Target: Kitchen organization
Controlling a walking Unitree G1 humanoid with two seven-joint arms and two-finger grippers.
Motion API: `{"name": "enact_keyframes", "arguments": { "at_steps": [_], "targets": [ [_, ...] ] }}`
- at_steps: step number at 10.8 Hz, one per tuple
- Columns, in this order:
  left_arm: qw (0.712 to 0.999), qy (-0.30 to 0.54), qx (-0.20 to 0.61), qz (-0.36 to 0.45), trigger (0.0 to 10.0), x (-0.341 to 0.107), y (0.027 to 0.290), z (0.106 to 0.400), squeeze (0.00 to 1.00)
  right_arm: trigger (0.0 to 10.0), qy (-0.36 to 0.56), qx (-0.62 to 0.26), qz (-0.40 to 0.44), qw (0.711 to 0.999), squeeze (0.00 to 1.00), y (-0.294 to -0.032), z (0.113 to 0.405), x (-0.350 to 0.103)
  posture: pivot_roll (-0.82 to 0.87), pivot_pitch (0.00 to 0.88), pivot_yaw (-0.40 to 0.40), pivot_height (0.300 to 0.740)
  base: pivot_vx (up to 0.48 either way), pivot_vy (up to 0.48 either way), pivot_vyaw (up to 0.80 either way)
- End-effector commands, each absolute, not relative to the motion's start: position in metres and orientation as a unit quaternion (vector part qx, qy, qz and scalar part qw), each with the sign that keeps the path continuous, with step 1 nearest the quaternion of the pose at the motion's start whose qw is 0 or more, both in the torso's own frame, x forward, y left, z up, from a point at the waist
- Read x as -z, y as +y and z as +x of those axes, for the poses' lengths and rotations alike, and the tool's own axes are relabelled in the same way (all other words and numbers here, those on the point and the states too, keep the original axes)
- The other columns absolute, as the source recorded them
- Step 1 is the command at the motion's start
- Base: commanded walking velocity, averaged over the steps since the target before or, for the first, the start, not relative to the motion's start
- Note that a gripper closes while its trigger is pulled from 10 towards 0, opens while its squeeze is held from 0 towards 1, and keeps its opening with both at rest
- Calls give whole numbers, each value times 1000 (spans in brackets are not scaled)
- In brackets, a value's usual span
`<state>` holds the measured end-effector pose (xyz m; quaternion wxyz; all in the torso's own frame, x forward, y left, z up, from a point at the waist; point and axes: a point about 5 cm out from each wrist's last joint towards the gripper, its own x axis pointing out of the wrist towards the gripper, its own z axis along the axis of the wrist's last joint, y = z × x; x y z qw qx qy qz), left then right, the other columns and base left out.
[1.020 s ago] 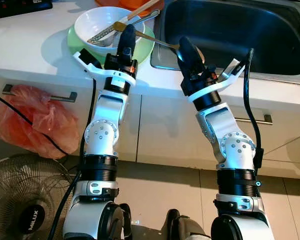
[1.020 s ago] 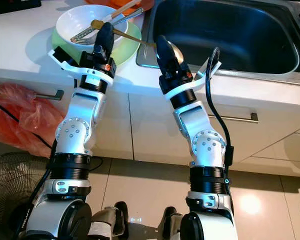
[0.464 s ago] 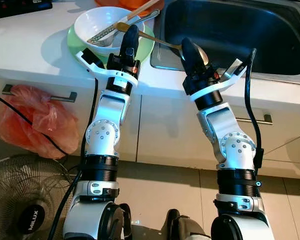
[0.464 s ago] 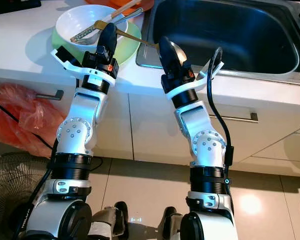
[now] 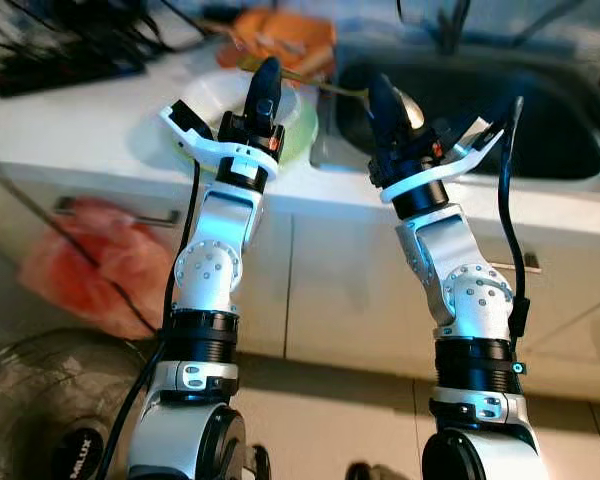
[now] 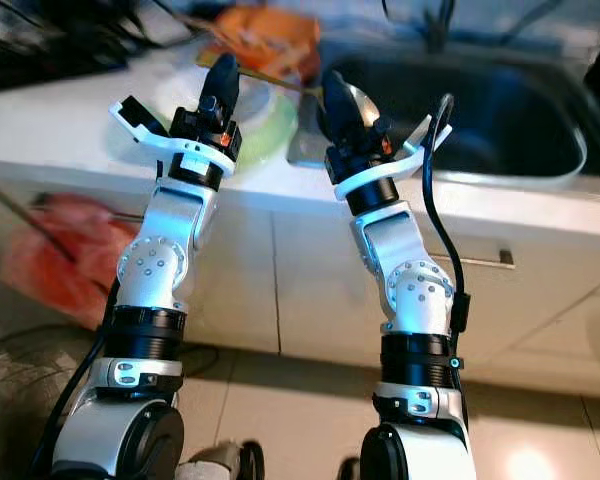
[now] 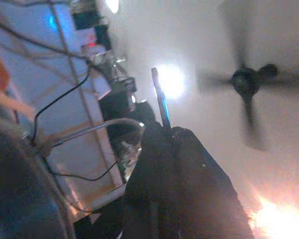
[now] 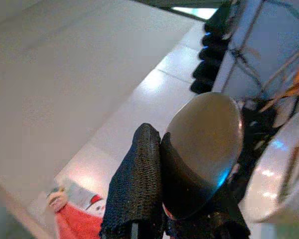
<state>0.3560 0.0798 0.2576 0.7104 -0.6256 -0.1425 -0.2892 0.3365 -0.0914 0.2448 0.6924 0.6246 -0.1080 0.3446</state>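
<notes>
While both arms rise before the counter [image 5: 70,135], right fingers [image 8: 139,169] pinch a spoon [image 8: 202,149] bowl-up, sink [image 6: 500,125] just beyond; left fingers [image 7: 182,169] clamp a thin utensil [image 7: 159,102], bowl [image 5: 230,100] just beyond.

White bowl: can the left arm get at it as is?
Probably yes. The left gripper is raised right in front of the white bowl with nothing between, but its fingers are shut on a thin utensil, so grabbing the bowl needs that released.
</notes>
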Motion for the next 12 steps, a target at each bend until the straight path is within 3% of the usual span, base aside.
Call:
{"name": "enact_keyframes", "arguments": {
  "at_steps": [1,12],
  "targets": [
    [636,-130,337,-682,10000,-273,28,339,0,0,-113,-340,644,676,0,-81,335,-248,154,219,-53,740,0,0,0],
    [636,-130,337,-682,10000,-273,28,339,0,0,-113,-340,644,676,0,-81,335,-248,154,219,-53,740,0,0,0]
  ]
}}
